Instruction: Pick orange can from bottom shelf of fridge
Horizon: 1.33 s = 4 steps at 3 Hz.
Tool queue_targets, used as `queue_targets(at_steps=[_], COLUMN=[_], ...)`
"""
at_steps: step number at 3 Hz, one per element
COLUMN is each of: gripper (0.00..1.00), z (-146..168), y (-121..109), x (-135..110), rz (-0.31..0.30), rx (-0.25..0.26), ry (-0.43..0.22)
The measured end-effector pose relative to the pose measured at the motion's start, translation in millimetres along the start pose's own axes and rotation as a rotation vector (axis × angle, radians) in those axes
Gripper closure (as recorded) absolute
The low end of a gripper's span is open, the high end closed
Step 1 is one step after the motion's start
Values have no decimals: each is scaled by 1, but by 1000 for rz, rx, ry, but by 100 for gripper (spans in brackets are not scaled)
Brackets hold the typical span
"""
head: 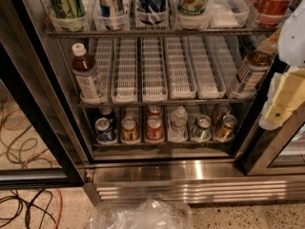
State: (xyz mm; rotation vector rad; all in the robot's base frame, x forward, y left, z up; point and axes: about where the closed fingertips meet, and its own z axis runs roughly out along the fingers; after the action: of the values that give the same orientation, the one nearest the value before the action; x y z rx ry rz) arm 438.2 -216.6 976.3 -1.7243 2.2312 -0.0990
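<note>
Dark wire bottom shelf [164, 144] with white slotted lanes, lower centre of frame. Front row, left to right: blue can [105, 130], short orange-gold can [129, 129], red can [154, 128], clear plastic bottle [178, 123], silver-topped can [202, 128], tilted bronze can [225, 127]. More cans behind. White-and-yellow gripper [282, 98] at right edge, mid-height.

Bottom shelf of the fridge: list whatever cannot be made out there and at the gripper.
1. Camera view: the gripper, at the right beside the middle shelf, is cut off by the picture's edge.
2. On the bottom shelf, the back-row cans are mostly hidden by the front cans.
3. The orange can: label too small to read.
</note>
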Motion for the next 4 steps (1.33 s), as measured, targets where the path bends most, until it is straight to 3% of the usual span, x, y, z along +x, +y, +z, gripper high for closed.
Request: queue_targets(at_steps=[1, 2, 3, 4], gripper=[0, 0, 0, 0], z=[0, 11, 62, 127], y=[0, -4, 14, 38], x=[0, 0, 8, 14], rz=[0, 26, 125, 195], rx=[3, 41, 31, 13], ry=[-2, -46, -120, -150])
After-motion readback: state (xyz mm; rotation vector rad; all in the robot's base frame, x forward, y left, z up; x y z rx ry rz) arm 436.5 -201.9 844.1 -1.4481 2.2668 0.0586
